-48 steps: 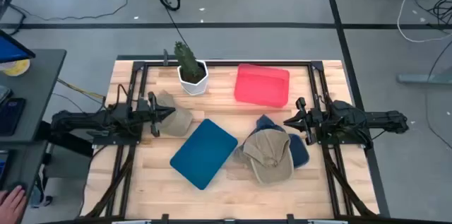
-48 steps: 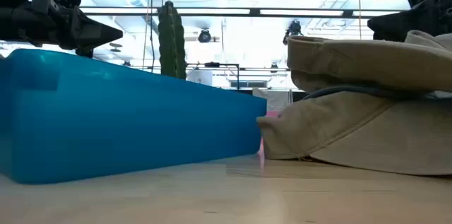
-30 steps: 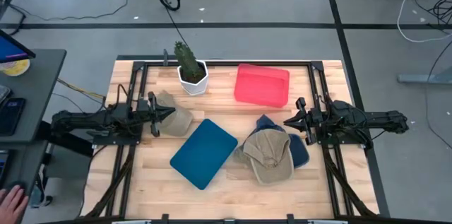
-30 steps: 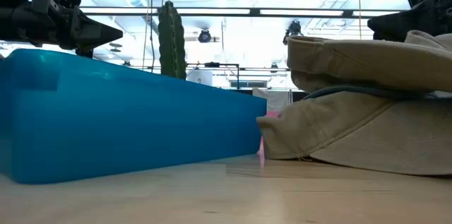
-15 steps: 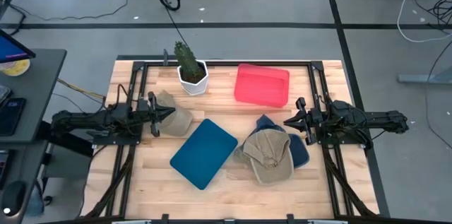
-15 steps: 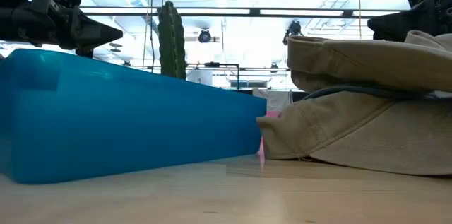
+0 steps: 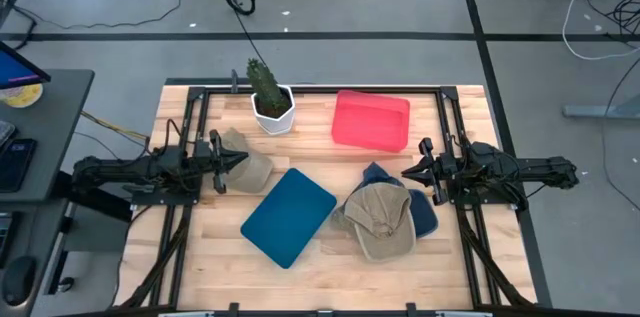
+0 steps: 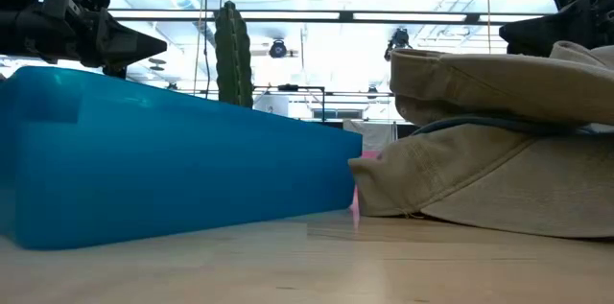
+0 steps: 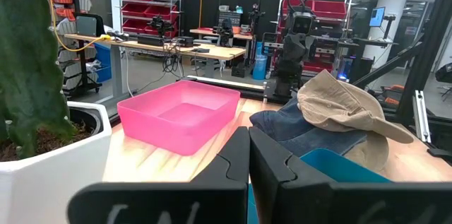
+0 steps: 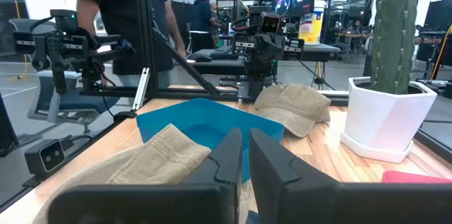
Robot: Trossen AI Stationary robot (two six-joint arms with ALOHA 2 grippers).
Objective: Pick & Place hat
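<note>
A tan cap (image 7: 381,219) lies on a blue denim hat (image 7: 426,211) at the table's right. It also shows in the low view (image 8: 499,151). A second tan cap (image 7: 250,164) lies on the table at the left. My left gripper (image 7: 238,161) is shut and empty, held level above that cap's near-left edge. My right gripper (image 7: 407,172) is shut and empty, held level just beyond the far edge of the cap pile. In the left wrist view the shut fingers (image 9: 247,160) point across at the pile (image 9: 339,104).
A blue bin (image 7: 288,216) sits between the two caps. A pink bin (image 7: 371,121) stands at the far middle. A potted cactus (image 7: 271,100) stands at the far left. A person (image 10: 123,12) stands beyond the table's left side.
</note>
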